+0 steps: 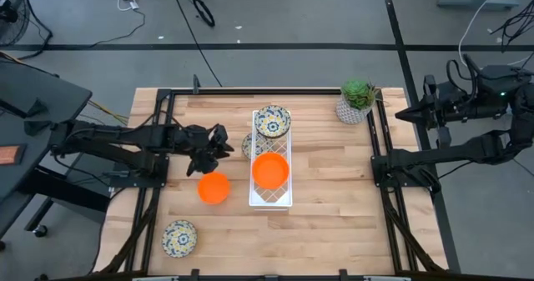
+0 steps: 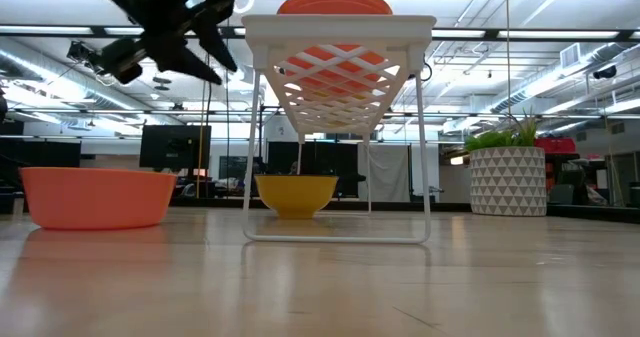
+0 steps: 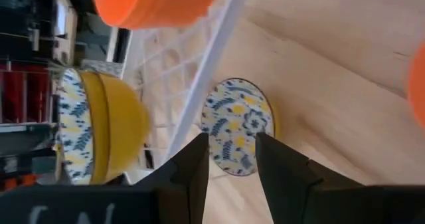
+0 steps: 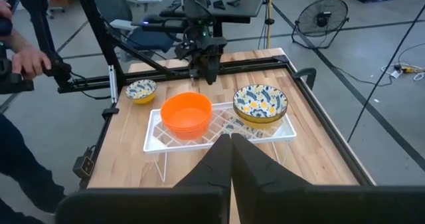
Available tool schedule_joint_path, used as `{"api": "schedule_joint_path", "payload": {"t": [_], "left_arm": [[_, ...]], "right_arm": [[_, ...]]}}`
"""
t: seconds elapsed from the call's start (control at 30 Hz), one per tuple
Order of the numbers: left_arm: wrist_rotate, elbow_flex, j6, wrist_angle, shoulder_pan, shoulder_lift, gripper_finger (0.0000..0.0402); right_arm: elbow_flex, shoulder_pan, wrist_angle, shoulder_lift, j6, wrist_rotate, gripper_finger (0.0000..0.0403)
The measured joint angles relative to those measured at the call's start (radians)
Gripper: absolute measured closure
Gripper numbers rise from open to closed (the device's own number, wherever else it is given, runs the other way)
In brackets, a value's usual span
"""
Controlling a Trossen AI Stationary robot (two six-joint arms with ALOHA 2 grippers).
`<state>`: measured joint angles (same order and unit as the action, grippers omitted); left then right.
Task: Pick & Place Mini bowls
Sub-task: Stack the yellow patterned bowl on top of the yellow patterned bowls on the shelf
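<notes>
Your left end effector [image 1: 210,150] hangs over the light wooden counter [image 1: 334,206], fingers spread and pinching nothing. Near the counter's front left corner sits a lone white floral bowl [image 1: 179,238]. Just below that end effector rests a plain orange bowl [image 1: 214,188]. Beside the white wire rack [image 1: 272,199] sits another floral bowl [image 3: 238,126]. On the rack you have stacked orange bowls [image 1: 270,171] and two floral bowls [image 1: 273,121]. Your right end effector [image 4: 230,159] waits off the counter's right edge, fingers pressed together.
</notes>
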<state>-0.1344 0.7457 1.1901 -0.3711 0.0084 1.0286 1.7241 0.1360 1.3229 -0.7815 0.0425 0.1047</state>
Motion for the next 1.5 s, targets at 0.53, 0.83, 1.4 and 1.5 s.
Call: {"api": "schedule_joint_path", "payload": {"t": [0.53, 0.83, 1.4, 1.5], "left_arm": [[0.038, -0.002, 0.000, 0.000, 0.068, -0.010, 0.0273], [0.069, -0.002, 0.000, 0.001, 0.105, -0.008, 0.0273], [0.088, -0.002, 0.001, 0.044, 0.113, 0.124, 0.0273], [0.095, -0.002, 0.001, 0.045, 0.113, 0.146, 0.0273]], "right_arm": [[0.000, 0.000, -0.003, 0.000, 0.000, 0.000, 0.0392], [0.000, 0.000, -0.003, 0.000, 0.000, 0.000, 0.0392], [0.000, 0.000, -0.003, 0.000, 0.000, 0.000, 0.0392], [0.000, 0.000, -0.003, 0.000, 0.000, 0.000, 0.0392]]}}
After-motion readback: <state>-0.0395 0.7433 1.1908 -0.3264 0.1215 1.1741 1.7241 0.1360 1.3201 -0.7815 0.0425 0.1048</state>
